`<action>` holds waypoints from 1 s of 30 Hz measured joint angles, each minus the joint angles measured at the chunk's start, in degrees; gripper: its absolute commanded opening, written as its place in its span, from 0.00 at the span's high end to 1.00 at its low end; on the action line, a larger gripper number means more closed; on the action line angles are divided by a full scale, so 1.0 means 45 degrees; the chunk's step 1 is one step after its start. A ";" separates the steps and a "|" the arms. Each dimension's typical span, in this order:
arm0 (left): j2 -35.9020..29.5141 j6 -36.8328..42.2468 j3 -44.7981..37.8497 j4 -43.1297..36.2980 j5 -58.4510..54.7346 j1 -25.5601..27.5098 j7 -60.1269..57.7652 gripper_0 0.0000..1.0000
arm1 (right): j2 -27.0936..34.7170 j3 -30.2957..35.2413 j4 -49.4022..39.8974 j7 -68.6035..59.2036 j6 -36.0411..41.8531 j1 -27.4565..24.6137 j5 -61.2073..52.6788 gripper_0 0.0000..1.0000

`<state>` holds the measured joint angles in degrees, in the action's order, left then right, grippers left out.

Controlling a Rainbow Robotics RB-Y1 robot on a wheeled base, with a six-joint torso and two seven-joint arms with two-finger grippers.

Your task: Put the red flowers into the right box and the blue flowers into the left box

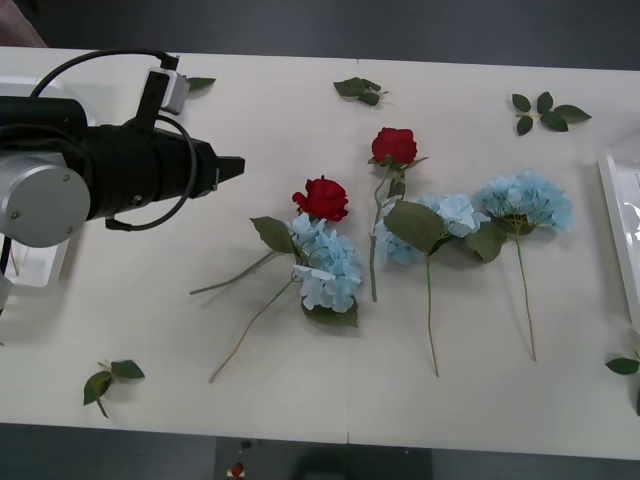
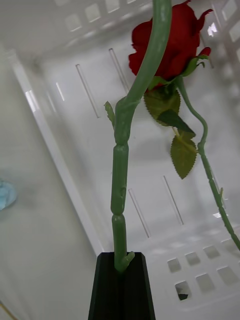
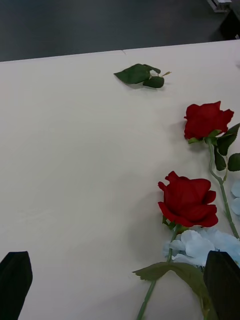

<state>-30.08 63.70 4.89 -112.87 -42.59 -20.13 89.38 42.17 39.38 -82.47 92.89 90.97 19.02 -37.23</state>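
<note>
red flowers (image 1: 321, 198): 2 on table | blue flowers (image 1: 326, 264): 3 | left gripper (image 3: 120, 282) wide open, empty | right gripper (image 2: 121, 280) clamps rose stem

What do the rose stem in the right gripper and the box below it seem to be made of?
The rose stem, gripped by the right gripper, looks like moulded green plastic: smooth, waxy, with jointed segments. The right box looks like glossy white plastic with moulded slots and square holes.

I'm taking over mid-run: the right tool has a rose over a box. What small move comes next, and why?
Probably open the right tool and let the red rose drop. It is shut on the stem, and the bloom hangs over the slotted white floor of the right box. The left tool is open over the table, near two more red roses.
</note>
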 measured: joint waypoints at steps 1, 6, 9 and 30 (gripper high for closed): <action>0.0055 0.0000 0.0112 0.0230 0.0117 -0.0176 0.0073 0.00 | 0.0000 0.0000 0.0295 -0.0003 -0.0316 0.0000 0.0193 1.00; 0.0143 -0.0230 0.0937 0.1071 0.0937 -0.0781 0.0221 0.00 | 0.0036 -0.0225 0.1784 -0.0005 -0.1903 0.0000 0.0861 1.00; 0.0143 -0.0506 0.1611 0.1531 0.1667 -0.0985 0.0221 0.00 | 0.0201 -0.0838 0.2700 -0.0010 -0.2991 0.0000 0.0864 1.00; 0.1019 -0.1812 0.4360 0.5474 0.3823 -0.2609 0.0221 0.00 | 0.0641 -0.2681 0.3386 -0.0028 -0.4600 0.0006 0.0534 0.00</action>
<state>-25.49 55.55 24.51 -88.24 -25.39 -31.87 90.38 45.06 27.31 -67.24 92.76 70.27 19.05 -34.83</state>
